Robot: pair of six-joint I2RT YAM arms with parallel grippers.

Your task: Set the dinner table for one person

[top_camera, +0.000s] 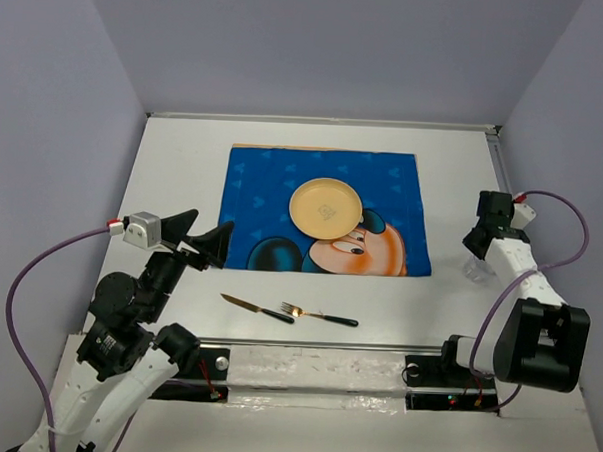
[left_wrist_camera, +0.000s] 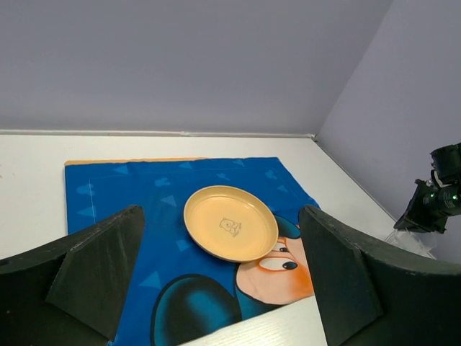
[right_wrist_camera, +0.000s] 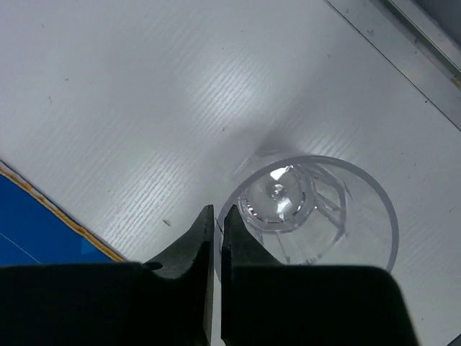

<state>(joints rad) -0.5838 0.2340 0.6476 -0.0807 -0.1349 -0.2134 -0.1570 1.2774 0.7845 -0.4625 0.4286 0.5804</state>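
The overhead view is showing the whole counter (top_camera: 184,161), a plain matte white rectangle filling the frame from the far wall down to the arm bases. A blue cartoon-mouse mat (top_camera: 263,184) is lying at its centre, carrying a yellow plate (top_camera: 325,208). A knife (top_camera: 256,307) and a fork (top_camera: 320,314) are lying end to end below the mat. The right wrist view is showing the right end effector (right_wrist_camera: 218,213) gripping the rim of a clear glass (right_wrist_camera: 310,209), jaws narrowed to a thin slit. The glass is standing on bare counter right of the mat. The left end effector (top_camera: 203,232) is hanging wide open at centre left, holding nothing.
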